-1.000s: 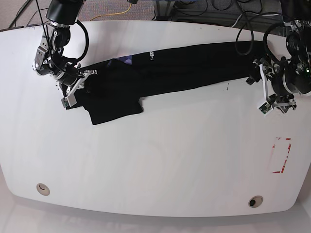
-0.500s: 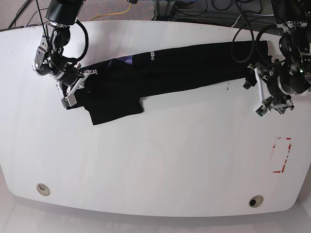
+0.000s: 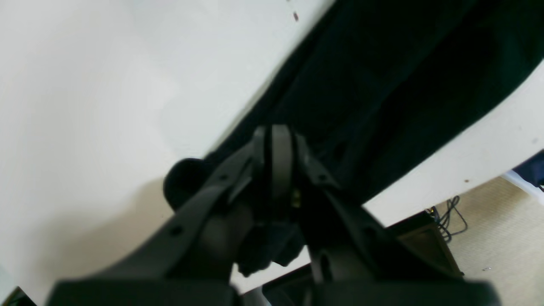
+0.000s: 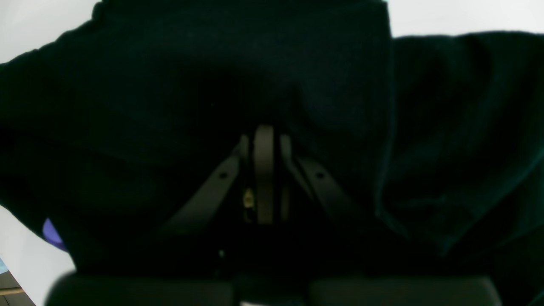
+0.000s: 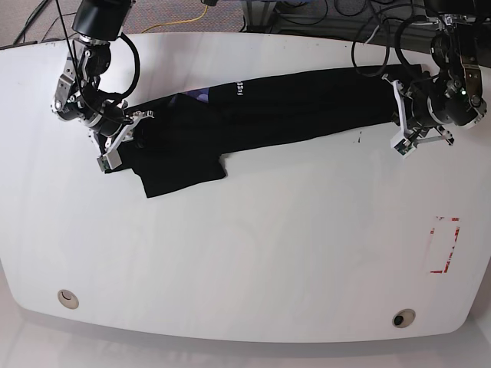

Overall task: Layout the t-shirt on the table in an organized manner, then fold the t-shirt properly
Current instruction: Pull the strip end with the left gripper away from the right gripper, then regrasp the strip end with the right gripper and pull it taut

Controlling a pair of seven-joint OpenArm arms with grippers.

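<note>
- The t-shirt [image 5: 261, 107] is seen stretched in a long, narrow band across the far half of the table [image 5: 245, 253], with a broader flap hanging toward the near side at its left end in the base view.
- A small white printed label [image 5: 239, 89] is seen on the cloth near the band's upper edge.
- The right gripper [image 5: 115, 146] is placed at the left end of the garment in the base view; in the right wrist view its jaws are seen pressed together, with black cloth filling the frame around them, so this end of the shirt is taken to be pinched.
- The left gripper [image 5: 400, 126] is placed at the opposite end of the band; in the left wrist view its jaws are seen closed, with the fingertips [image 3: 274, 140] well above the cloth's edge where it meets the white surface.
- Whether cloth is actually caught between the left jaws cannot be told, since the tips and fabric are equally dark.
- A red tape rectangle [image 5: 445, 245] is seen near the table's right edge, well apart from the garment.
- Two round grommet holes [image 5: 67, 298] are seen along the near edge.
</note>
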